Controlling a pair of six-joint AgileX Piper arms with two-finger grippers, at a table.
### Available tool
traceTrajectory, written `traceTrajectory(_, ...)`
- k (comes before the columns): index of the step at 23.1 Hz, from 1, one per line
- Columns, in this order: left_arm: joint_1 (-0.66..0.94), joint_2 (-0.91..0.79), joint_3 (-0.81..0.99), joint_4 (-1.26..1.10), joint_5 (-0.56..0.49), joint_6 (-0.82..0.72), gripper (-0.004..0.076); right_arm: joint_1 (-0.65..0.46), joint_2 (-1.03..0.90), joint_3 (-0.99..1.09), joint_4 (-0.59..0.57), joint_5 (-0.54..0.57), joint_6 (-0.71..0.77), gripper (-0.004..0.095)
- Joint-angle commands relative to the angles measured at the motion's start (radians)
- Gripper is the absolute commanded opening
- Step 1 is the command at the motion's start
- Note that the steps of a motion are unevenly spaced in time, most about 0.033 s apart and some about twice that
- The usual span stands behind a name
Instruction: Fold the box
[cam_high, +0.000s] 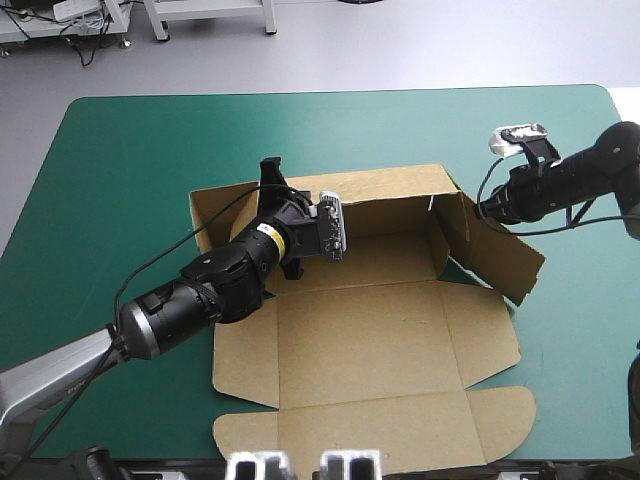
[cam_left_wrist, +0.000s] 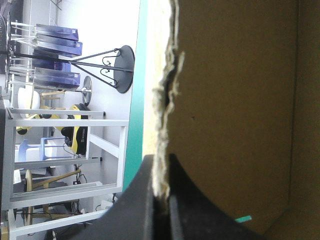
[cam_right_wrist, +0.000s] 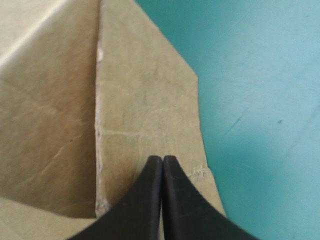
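We note one table (cam_high: 565, 350); its teal-green cover (cam_high: 130, 170) spans the whole top, lying flat, with rounded far corners.

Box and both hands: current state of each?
box, partly formed: far and right walls raised, lid panel lying flat.
left hand, shut on the box, gripping the far wall's top edge.
right hand, shut, tips at the box's outer right flap.
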Motion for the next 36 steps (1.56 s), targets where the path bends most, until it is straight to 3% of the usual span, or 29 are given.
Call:
traceTrajectory(1,-0.008,-0.034,-0.023,0.019,-0.007,-0.026,-0.0010,-0.006,-0.112,0.115,0.144,0.009,-0.130,-0.0025)
traceTrajectory(4,-0.008,-0.034,-0.023,0.019,-0.009,-0.026,-0.0010,-0.006,-0.144,0.210,0.213,-0.135,-0.192,-0.0025)
traceTrajectory(9,-0.008,-0.034,-0.023,0.016,-0.032,-0.085,-0.0010,-0.006,-0.140,0.220,0.249,-0.200,-0.214,-0.0024)
traceTrajectory(18,-0.008,-0.035,-0.025,0.098,-0.139,-0.337,-0.0010,-0.006,-0.140,0.212,0.255,-0.267,-0.214,-0.0025)
traceTrajectory(25,-0.006,-0.035,-0.046,0.148,-0.129,-0.433,-0.0010,-0.006,-0.140,0.116,0.245,-0.270,-0.181,-0.0025)
traceTrajectory(30,-0.006,-0.035,-0.027,0.150,-0.046,-0.331,-0.0010,-0.006,-0.140,0.077,0.124,-0.166,-0.123,-0.0024)
traceTrajectory(36,-0.006,-0.035,-0.016,0.121,-0.015,-0.174,-0.0010,-0.006,-0.162,0.208,0.174,-0.247,-0.174,-0.0023)
